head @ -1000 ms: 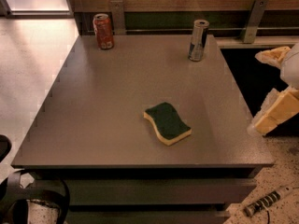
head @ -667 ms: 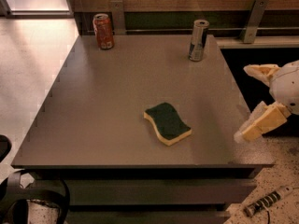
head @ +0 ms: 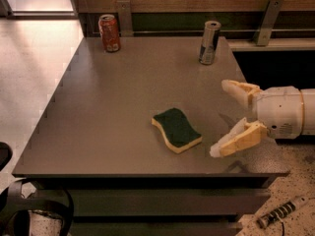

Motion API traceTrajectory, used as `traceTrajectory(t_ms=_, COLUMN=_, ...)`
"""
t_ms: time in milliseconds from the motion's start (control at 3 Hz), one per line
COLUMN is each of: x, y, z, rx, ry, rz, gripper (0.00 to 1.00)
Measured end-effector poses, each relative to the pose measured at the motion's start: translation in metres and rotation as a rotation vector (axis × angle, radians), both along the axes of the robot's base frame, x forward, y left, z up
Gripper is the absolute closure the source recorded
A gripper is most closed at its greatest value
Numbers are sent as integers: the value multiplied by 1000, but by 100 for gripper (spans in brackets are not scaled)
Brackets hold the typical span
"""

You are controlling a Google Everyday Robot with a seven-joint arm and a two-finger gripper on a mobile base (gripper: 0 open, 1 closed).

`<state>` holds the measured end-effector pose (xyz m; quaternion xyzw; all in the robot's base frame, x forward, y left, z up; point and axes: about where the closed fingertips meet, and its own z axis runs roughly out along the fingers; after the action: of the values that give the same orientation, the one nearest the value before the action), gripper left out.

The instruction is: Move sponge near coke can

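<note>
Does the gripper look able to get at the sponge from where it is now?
Probably yes. The gripper is open over the table, just right of the sponge and facing it, with nothing standing between them.

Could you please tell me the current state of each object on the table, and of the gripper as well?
sponge: lying flat, green side up, near the front of the table, not gripped.
coke can: upright at the far left corner, well apart from the sponge.
slim silver can: upright near the far right edge.
gripper: open, fingers spread wide, over the table's right edge beside the sponge, not touching it.
</note>
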<state>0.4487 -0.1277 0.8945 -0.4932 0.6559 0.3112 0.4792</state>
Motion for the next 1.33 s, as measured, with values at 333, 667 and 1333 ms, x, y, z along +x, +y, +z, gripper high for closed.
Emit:
traceTrajectory(t_ms=333, x=-4, y=24, z=2, rx=60, ry=7, rz=16, gripper=0)
traceTrajectory(t_ms=667, x=5, y=43, z=-15, rx=2, ry=-9, rz=-41, gripper=0)
traceTrajectory(t_ms=1333, x=25, y=54, z=-49, rx=-34, ry=-39, rz=-120, gripper=0)
